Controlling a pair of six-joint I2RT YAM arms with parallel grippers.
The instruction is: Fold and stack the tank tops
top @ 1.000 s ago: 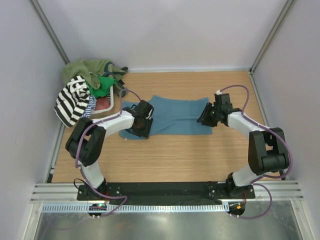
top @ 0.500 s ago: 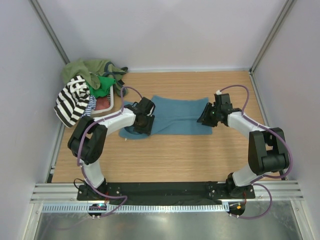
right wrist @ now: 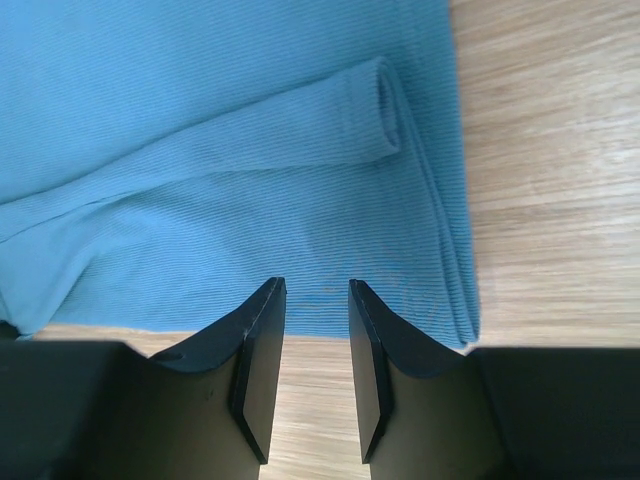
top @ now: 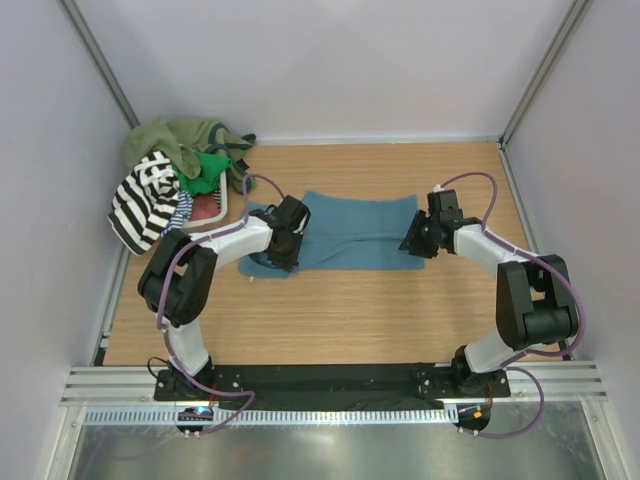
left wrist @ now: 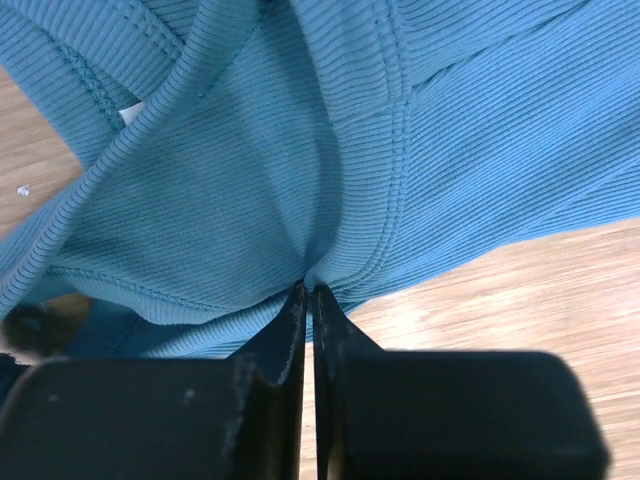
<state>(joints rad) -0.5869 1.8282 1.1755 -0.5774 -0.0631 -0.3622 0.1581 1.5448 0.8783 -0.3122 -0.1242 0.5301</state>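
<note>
**Grip on teal-blue tank top (top: 355,232)**

The top lies spread mid-table. The left gripper (left wrist: 308,298) is pinching a fold at its 9 o'clock end. The right gripper (right wrist: 315,300) stands spread over the 3 o'clock edge. A heap of other tops (top: 170,170) sits at 10 o'clock.

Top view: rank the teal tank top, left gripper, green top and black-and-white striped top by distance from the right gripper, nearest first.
1. teal tank top, directly under the right gripper.
2. left gripper, at that top's left end.
3. green top, far left.
4. black-and-white striped top, leftmost.
</note>
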